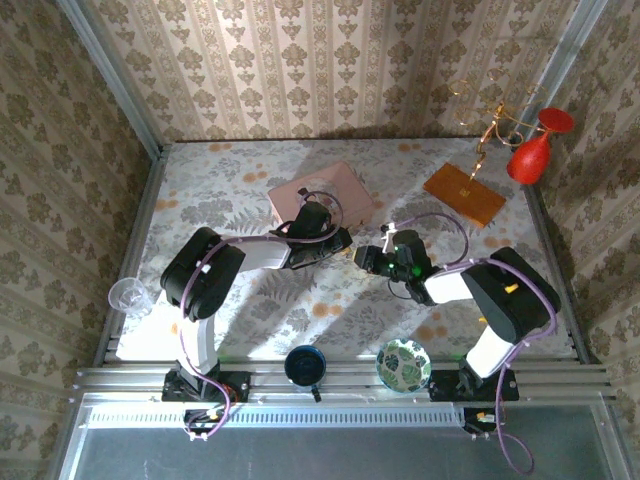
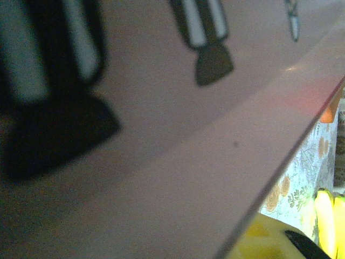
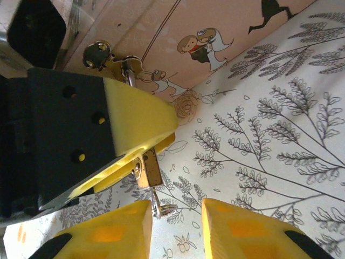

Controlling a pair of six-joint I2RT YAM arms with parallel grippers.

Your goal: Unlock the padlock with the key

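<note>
The tiny brass padlock (image 3: 149, 168) is pinched between the yellow fingers of my left gripper (image 3: 161, 141), which is shut on it; its shackle is hidden behind them. A silvery key (image 3: 159, 200) with a small ring sticks out of the padlock's lower end. My right gripper (image 3: 176, 233) is open just below, its left fingertip (image 3: 110, 232) beside the key, not clamping it. From above, the left gripper (image 1: 338, 241) and right gripper (image 1: 366, 258) meet at the near edge of the pink box (image 1: 320, 196). The box's pink lid (image 2: 188, 162) lies very close to the left wrist camera.
The pink box's gold clasp (image 3: 108, 58) sits above the left fingers. A wooden board (image 1: 465, 193), a gold wire stand (image 1: 490, 115) and a red vase (image 1: 530, 150) stand at the back right. A clear cup (image 1: 125, 295) is at the left edge, and a dark mug (image 1: 304, 365) and patterned bowl (image 1: 404, 363) line the near edge.
</note>
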